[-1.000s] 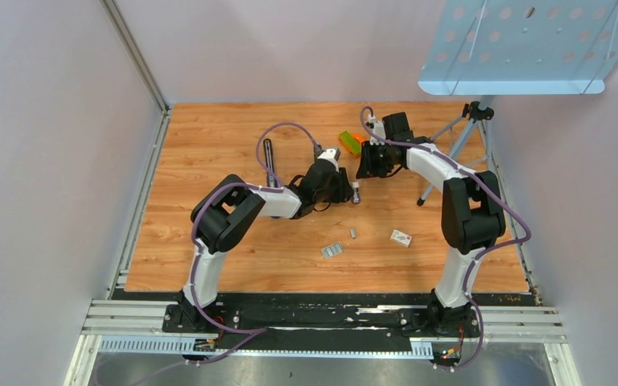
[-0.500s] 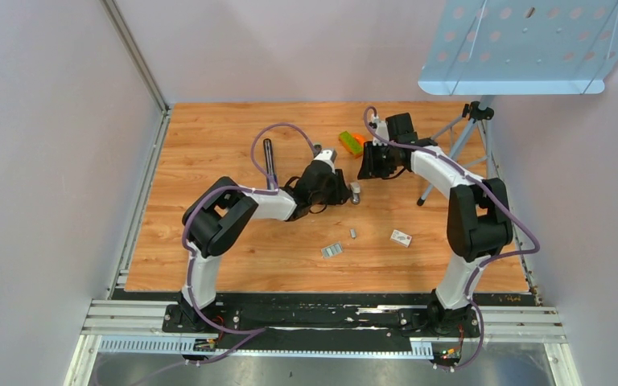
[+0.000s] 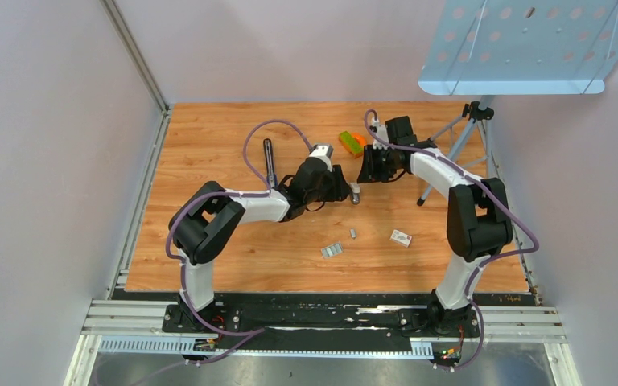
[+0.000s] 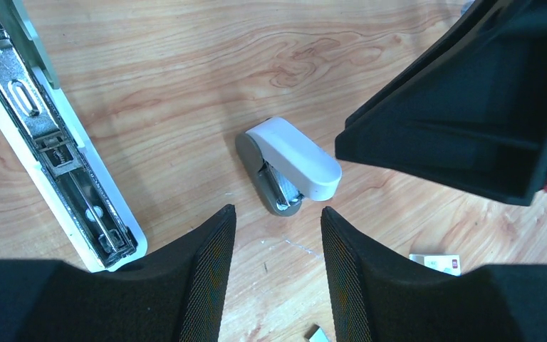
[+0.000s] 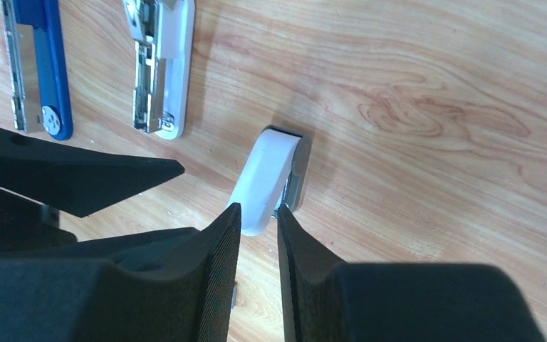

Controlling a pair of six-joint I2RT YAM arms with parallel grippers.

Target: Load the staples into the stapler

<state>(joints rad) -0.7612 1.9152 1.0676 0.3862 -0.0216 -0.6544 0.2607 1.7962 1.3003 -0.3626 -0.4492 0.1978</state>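
Note:
A small white stapler with a grey base (image 3: 355, 193) lies on the wooden table between my two grippers, its top a little raised. It also shows in the left wrist view (image 4: 285, 167) and the right wrist view (image 5: 269, 178). The staples (image 3: 331, 251), a small ribbed silvery block, lie nearer the front, apart from both grippers. My left gripper (image 4: 278, 235) is open and empty, its tips just short of the stapler. My right gripper (image 5: 258, 217) is empty with a narrow gap between its jaws, its tips at the stapler's other end.
A long white stapler lies opened flat (image 4: 57, 149), with a blue stapler (image 5: 35, 71) beside it. A small white card (image 3: 401, 238) and a loose grey piece (image 3: 352, 233) lie near the staples. An orange and green object (image 3: 350, 142) and a tripod (image 3: 451, 153) stand behind.
My left arm's elbow has swung left and its gripper has drawn back slightly from the small stapler. The right arm and the stapler have hardly moved.

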